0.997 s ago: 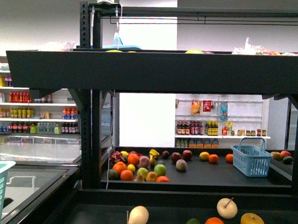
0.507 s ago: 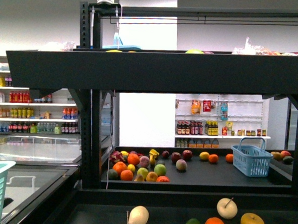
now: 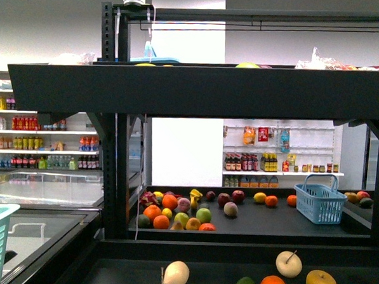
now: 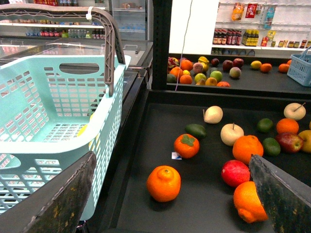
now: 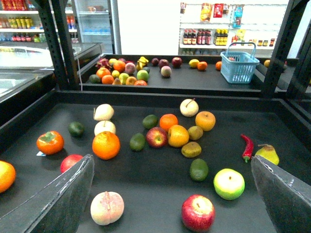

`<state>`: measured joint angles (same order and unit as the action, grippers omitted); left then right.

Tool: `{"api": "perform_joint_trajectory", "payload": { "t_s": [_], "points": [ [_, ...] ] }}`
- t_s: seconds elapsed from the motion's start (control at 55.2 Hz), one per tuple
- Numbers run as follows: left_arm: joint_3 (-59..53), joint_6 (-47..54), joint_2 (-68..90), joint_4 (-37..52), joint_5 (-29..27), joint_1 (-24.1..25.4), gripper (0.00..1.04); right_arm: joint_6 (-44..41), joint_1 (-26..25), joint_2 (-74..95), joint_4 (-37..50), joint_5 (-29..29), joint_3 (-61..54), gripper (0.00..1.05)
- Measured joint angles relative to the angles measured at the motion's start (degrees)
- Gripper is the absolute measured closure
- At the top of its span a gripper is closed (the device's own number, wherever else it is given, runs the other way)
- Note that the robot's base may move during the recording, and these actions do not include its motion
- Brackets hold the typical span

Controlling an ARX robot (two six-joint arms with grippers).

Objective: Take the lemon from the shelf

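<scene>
Left tool (image 4: 172, 160) was spread wide with nothing between its two dark fingers (image 4: 63, 194), hanging over the near tier of the shelf (image 4: 160, 126) beside a teal basket (image 4: 53, 111). Right tool (image 5: 172, 158) was likewise spread and empty above the same tier, with loose fruit scattered below it. Neither tool showed in the front view.

Farther out, on the back tier, lay the lemon (image 3: 259, 198), just right of centre and a little below mid-height in the front view. It also showed in the left wrist view (image 4: 256, 64) and the right wrist view (image 5: 194, 63). It sat on the flat black surface just beside an orange (image 3: 271, 201), apart from the fruit heap in the lower middle left of the front view, with a blue basket (image 3: 320, 201) further right. It was well away from both tools.

By its look the lemon would likely be light, firm and fairly stiff, so a moderate squeeze should not hurt it. Its plain skin may be slick, and its oval body could roll on the matte tier if nudged. The safest hold would probably be across the short middle, fingers on opposite flanks, not on the tapering ends. The side away from the orange looked open, so coming in from there seemed wise. Whether it was real or a model could not be told.
</scene>
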<state>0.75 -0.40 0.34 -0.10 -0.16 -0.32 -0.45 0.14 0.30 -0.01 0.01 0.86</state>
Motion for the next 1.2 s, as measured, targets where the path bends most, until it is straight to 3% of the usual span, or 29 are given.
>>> {"api": "perform_joint_trajectory", "payload": {
  "t_s": [1.196],
  "points": [
    [0.0,0.0,0.0,0.0,0.0,0.0,0.08,0.0,0.0,0.0,0.0,0.0,0.0,0.07]
  ]
}}
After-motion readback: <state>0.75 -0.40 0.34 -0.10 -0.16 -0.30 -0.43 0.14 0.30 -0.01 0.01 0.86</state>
